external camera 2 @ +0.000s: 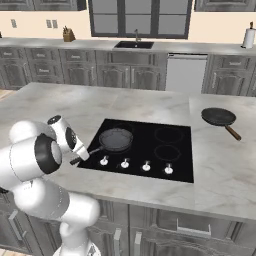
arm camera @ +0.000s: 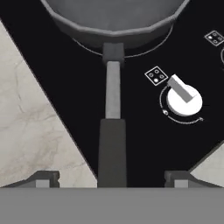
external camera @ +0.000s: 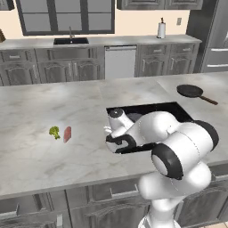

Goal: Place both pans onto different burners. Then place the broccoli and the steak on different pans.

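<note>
We're seeing the pincer (arm camera: 112, 178) sitting spread wide, fingertips (arm camera: 43, 179) standing apart on either side of the black-handled pan's (external camera 2: 116, 138) handle, gripping nothing. In the hand view the handle is running up between the tips to the pan bowl at the top; we can tell the pads aren't touching it. That pan is resting on the front-left burner (external camera 2: 118, 142) of the cooktop (external camera 2: 170, 170), handle pointing toward the arm. A white knob (arm camera: 183, 100) is sitting just beside the handle on the glossy black glass. The other burners (external camera 2: 168, 135) are lying bare. The brown-handled pan (external camera 2: 219, 117) is sitting on the marble surface (external camera 2: 225, 165) to the right of the cooktop, well apart from it, handle angled toward the front. In the left base view we're finding the broccoli (external camera: 54, 132) and the steak (external camera: 67, 133) lying just beside each other on the surface, left of the cooktop, broccoli on the outer side.
</note>
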{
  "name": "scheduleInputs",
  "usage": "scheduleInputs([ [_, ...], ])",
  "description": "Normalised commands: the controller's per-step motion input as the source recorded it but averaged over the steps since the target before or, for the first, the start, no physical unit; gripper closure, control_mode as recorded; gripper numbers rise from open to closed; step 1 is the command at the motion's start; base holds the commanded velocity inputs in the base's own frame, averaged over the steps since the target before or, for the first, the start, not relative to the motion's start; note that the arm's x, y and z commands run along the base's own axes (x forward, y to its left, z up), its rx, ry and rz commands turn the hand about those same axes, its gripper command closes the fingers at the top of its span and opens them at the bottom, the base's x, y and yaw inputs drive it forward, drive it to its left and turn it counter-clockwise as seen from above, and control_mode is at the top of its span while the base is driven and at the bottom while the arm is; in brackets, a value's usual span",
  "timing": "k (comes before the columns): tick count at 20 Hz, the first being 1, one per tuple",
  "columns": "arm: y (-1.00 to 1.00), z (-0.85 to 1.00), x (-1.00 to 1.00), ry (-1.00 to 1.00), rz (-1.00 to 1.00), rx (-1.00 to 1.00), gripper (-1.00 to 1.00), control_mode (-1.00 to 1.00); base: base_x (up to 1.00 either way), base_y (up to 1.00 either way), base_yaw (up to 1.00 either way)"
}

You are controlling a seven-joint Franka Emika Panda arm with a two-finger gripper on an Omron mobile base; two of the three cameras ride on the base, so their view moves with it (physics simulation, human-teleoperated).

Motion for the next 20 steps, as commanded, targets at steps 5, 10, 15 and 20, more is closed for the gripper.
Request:
scheduleInputs([
  [5,0.0,0.86,0.02,0.03,0.0,0.0,-1.0,-1.0,0.0,0.0,0.0],
  [10,0.28,0.36,0.2,0.11,0.09,0.02,-1.0,-1.0,0.0,0.0,0.0],
  [15,0.36,0.16,0.4,0.14,0.19,0.05,-1.0,-1.0,0.0,0.0,0.0],
  [20,0.58,0.01,0.22,0.13,0.23,0.02,-1.0,-1.0,0.0,0.0,0.0],
])
